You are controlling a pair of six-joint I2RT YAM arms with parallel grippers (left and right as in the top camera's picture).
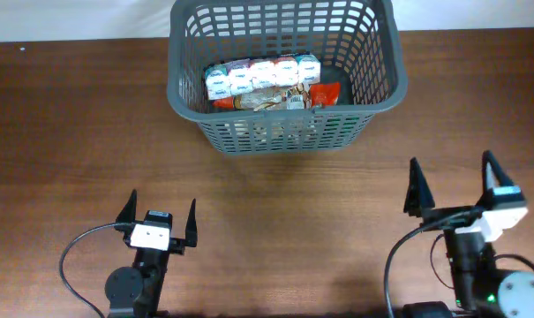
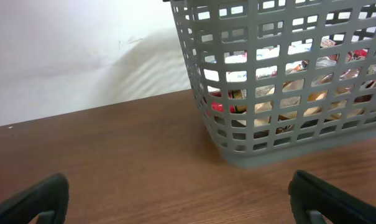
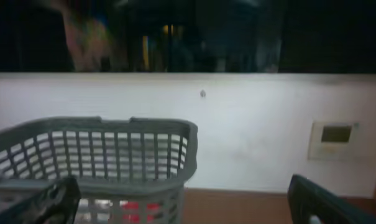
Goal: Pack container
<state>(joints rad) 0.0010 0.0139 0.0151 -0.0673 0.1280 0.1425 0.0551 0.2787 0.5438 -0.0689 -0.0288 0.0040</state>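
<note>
The container (image 1: 386, 93) is a large dark grey lattice basket at the far middle of the table. Inside lie a row of white and blue packets (image 1: 258, 75) and a red and brown packet (image 1: 324, 94). The basket also shows in the left wrist view (image 2: 237, 152) and in the right wrist view (image 3: 175, 134). My left gripper (image 1: 157, 215) is open and empty near the front left, well short of the basket. My right gripper (image 1: 452, 185) is open and empty at the front right. Nothing lies between either pair of fingers.
The brown wooden table (image 1: 72, 132) spreads around the basket. A white wall (image 2: 69, 50) stands behind the table, with a small wall plate (image 3: 334, 138) on it.
</note>
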